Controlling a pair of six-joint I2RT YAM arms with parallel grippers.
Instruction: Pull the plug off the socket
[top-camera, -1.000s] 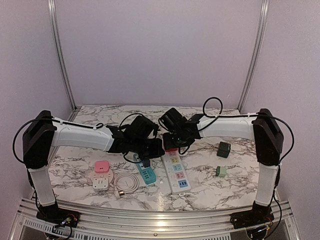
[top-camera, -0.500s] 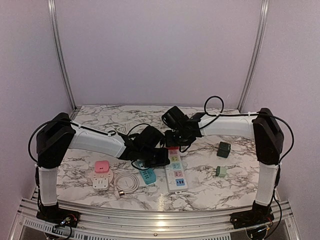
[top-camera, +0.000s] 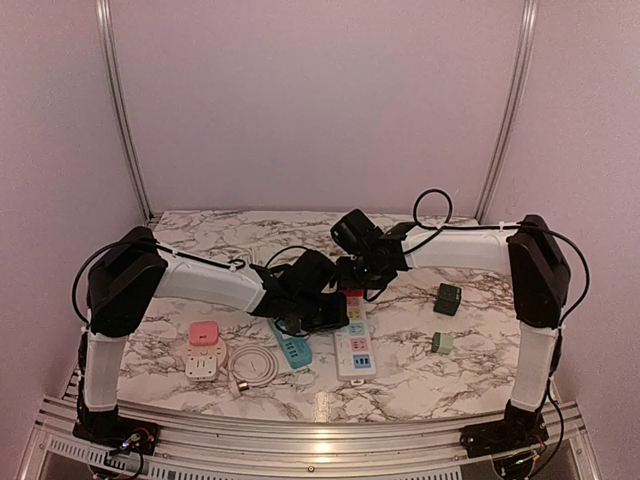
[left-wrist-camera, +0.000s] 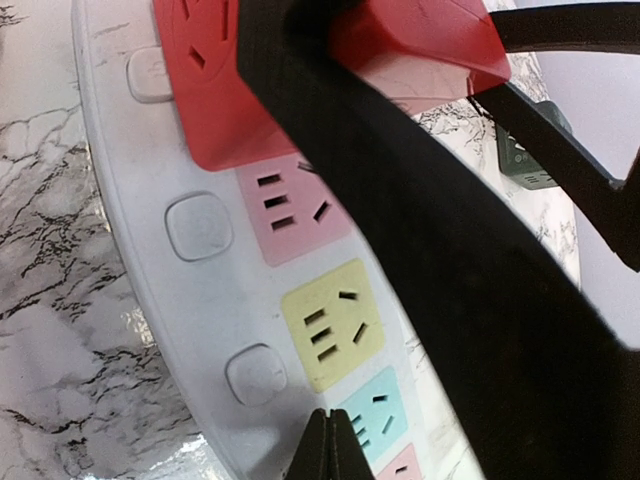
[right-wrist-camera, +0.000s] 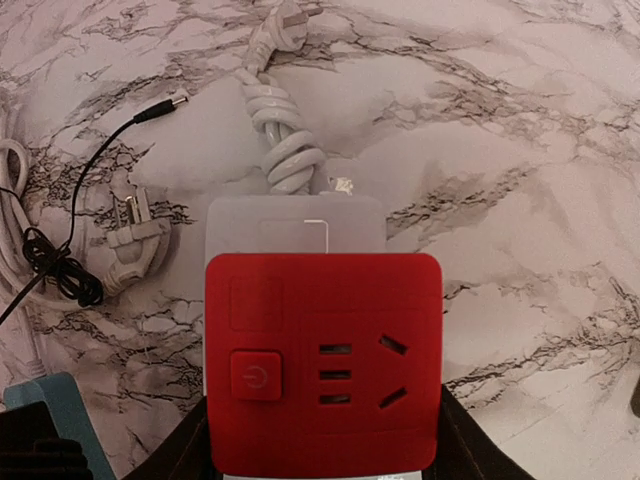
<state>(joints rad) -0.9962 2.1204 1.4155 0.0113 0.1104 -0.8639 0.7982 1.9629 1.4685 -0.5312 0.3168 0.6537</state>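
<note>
The pull is not yet finished, as I read it: the red adapter plug (right-wrist-camera: 322, 365) is sitting square over the far end of the white power strip (left-wrist-camera: 200, 300), right where the strip's white cord (right-wrist-camera: 285, 150) is coiling away. Whether its pins are starting to clear the socket is hard to say. The wrist views are too close and too oblique to show a gap. So the grasp looks done, and the lift-off is what is left.

The right gripper (right-wrist-camera: 322, 452) is holding the jaws about half apart, one finger pressing each flank of the red adapter plug, the block filling the space between them. That arm is reaching in from the right, forearm running low and level across the marble table (top-camera: 480, 385), wrist tipping down over the strip's far end.

The left gripper (left-wrist-camera: 325, 450) is fully closed and gripping nothing, its tips pointing down just over the strip beside the cyan outlet. I judge it is bracing the strip. The left arm is stretching in from the left, elbow raised and wrist crossing over the teal power strip (top-camera: 292, 347).
</note>
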